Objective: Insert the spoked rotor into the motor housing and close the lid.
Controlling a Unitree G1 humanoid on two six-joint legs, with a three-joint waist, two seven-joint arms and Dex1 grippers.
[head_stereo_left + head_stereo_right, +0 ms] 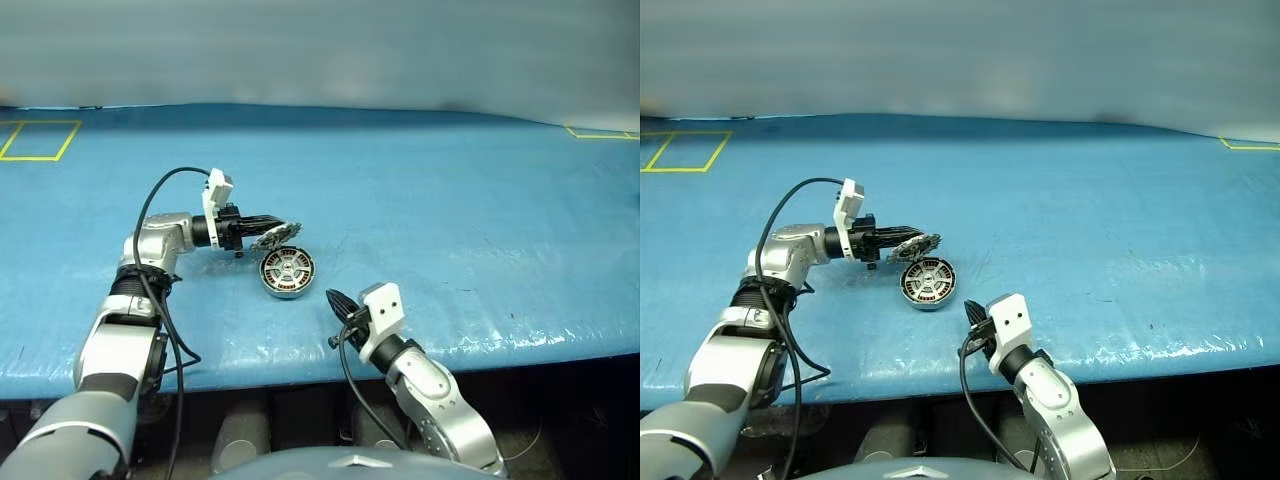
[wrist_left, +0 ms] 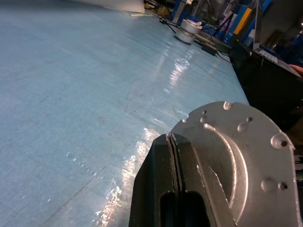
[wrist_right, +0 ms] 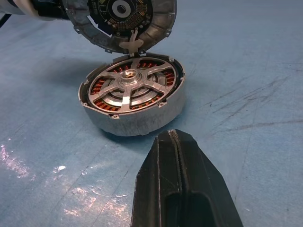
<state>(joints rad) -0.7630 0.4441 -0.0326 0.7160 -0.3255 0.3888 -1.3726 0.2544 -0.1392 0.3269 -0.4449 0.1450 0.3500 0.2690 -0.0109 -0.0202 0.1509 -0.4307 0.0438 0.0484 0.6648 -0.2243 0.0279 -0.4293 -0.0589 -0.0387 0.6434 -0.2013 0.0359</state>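
A blue tabletop (image 1: 450, 200) with a slightly glossy skin stretches across the scene, marked with yellow tape outlines (image 1: 38, 140) at its far corners, and a pale wall rises behind it. Near the front middle of this surface sits the motor housing (image 3: 135, 101), a round grey case resting flat. The spoked rotor (image 3: 130, 85) already lies inside it, silver spokes and hub facing up, with copper windings visible through the gaps between the spokes.

The lid (image 3: 120, 19) stands tilted above the far edge of the housing, joined to it by a small pale tab, its inner face (dark centre ringed with grey segments) turned down toward the rotor. It is not yet closed. The left pincer (image 1: 272, 235) reaches in from the left, roughly level, and clenches the lid's edge between its black fingers; in the left wrist view the plain grey outer face of the lid lies right against those pressed-together fingers (image 2: 165, 179).

The right pincer (image 3: 176, 142) is clenched with nothing in it, its fingertips together, hovering just in front of the housing on the near side and pointing at it without touching
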